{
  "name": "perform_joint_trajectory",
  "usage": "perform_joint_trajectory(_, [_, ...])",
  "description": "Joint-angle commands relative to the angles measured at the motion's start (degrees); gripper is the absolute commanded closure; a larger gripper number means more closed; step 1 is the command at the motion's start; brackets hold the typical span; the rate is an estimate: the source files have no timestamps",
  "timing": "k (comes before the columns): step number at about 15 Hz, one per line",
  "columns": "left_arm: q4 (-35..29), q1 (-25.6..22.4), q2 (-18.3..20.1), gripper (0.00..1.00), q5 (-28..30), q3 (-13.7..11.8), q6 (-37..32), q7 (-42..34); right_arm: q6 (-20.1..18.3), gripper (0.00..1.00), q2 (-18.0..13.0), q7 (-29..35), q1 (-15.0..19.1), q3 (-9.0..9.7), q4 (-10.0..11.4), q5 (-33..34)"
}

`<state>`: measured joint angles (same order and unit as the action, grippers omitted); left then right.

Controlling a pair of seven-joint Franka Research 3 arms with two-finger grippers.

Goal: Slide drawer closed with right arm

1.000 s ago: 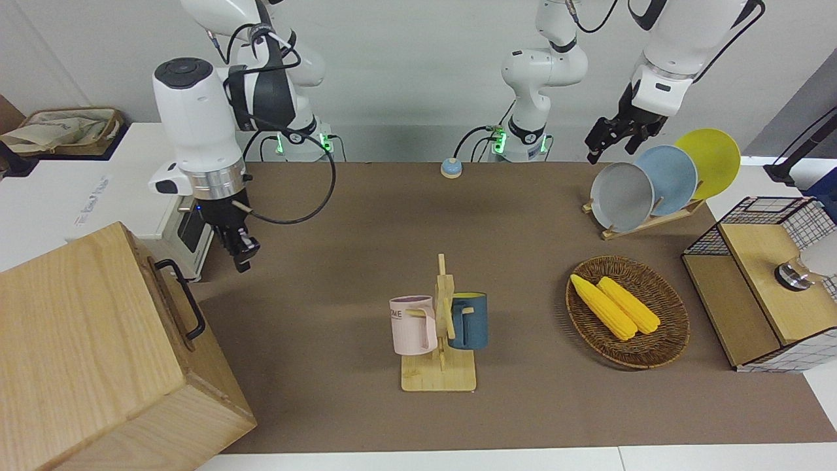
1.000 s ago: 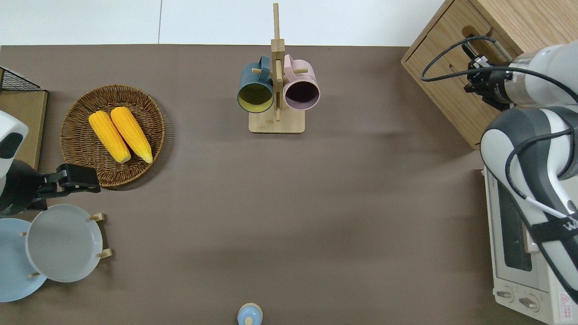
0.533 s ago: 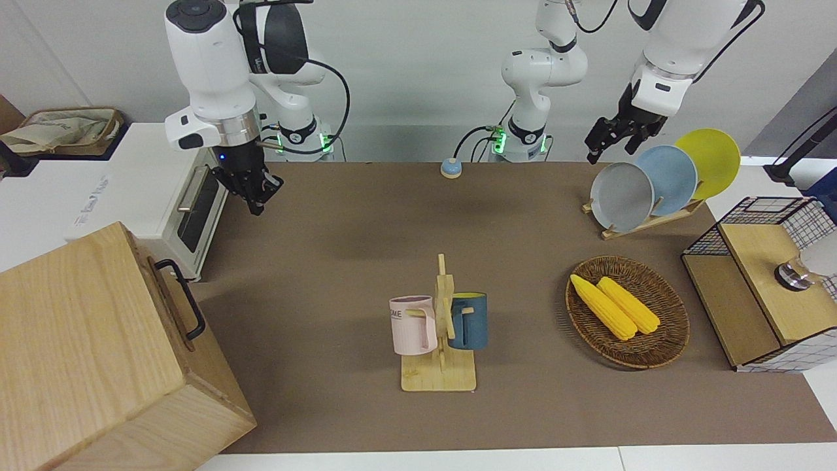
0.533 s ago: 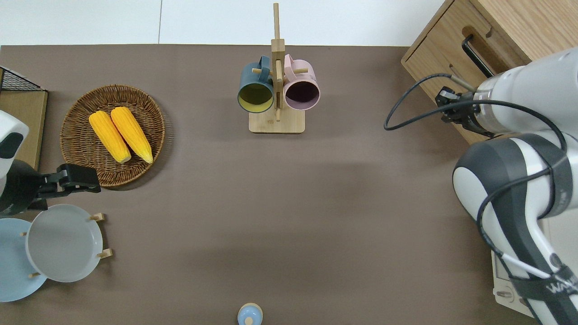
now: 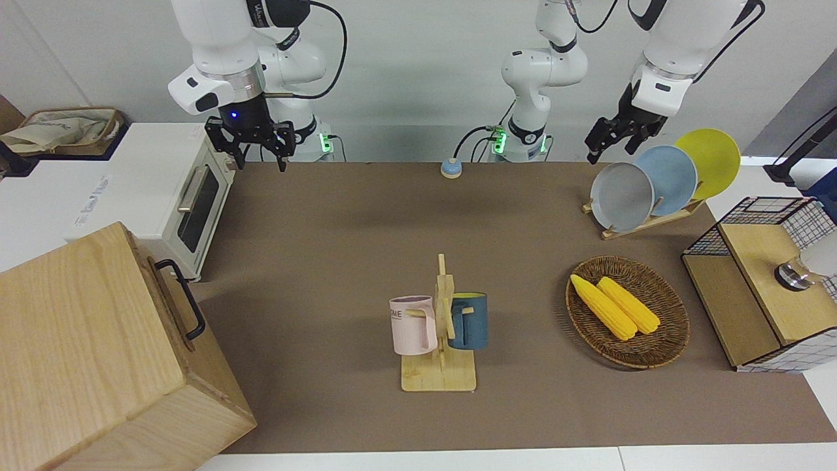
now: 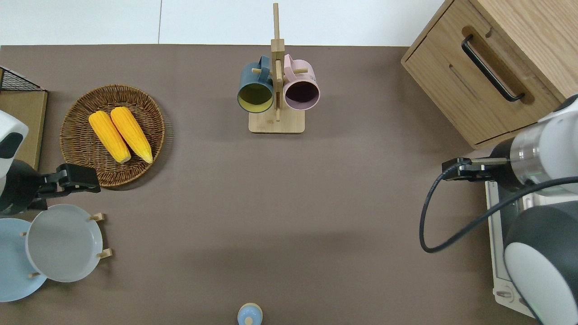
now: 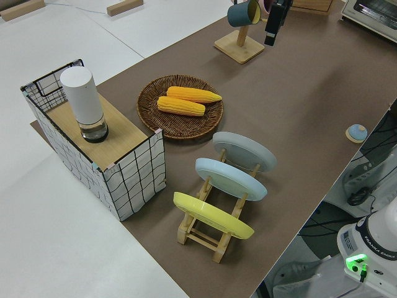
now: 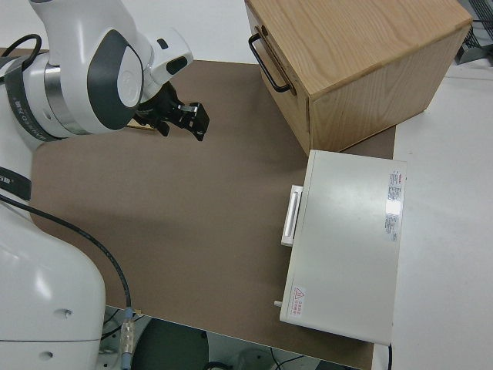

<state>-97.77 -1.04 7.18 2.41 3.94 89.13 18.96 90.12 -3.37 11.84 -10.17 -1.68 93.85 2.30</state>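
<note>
The pale-wood drawer (image 6: 490,83) with its black bar handle (image 5: 186,304) sits pushed in, its front level with the face of the light-wood cabinet (image 5: 85,340) at the right arm's end of the table. My right gripper (image 5: 256,160) is open and holds nothing. It hangs in the air over the brown mat (image 6: 316,203) by the toaster oven's corner, well apart from the handle (image 8: 267,60). The overhead view shows the right gripper (image 6: 460,170) nearer to the robots than the cabinet. My left gripper (image 5: 611,147) is parked and open.
A white toaster oven (image 5: 189,203) stands beside the cabinet, nearer to the robots. Mid-table is a wooden mug rack (image 5: 439,327) with two mugs. Toward the left arm's end are a basket (image 5: 667,327) of corn, a plate rack (image 5: 660,180) and a wire shelf box (image 5: 758,281).
My right gripper has drawn away from the drawer handle, risen and swung back toward the robots, and its fingers now show spread apart. The drawer and the left arm have not moved.
</note>
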Motion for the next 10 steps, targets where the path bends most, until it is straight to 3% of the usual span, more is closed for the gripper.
perform_joint_trajectory(1, [0.2,0.1,0.5,0.01,0.1,-0.2,-0.9,-0.6,-2.2,0.015,-3.2,-2.9,-4.2,-4.73,1.3,-3.0])
perform_joint_trajectory(3, [0.2,0.1,0.5,0.01,0.1,-0.2,-0.9,-0.5,-3.3,0.015,-3.4,-3.0,-5.5,-5.08,1.2,-3.0])
perform_joint_trajectory(6, [0.2,0.1,0.5,0.01,0.1,-0.2,-0.9,-0.5,-4.0,0.015,-3.7,-3.0,-7.7,-7.19,1.0,-3.0])
perform_joint_trajectory(10, [0.2,0.1,0.5,0.01,0.1,-0.2,-0.9,-0.6,-5.0,0.015,-3.5,-3.0,-6.5,-6.85,0.6,-2.7])
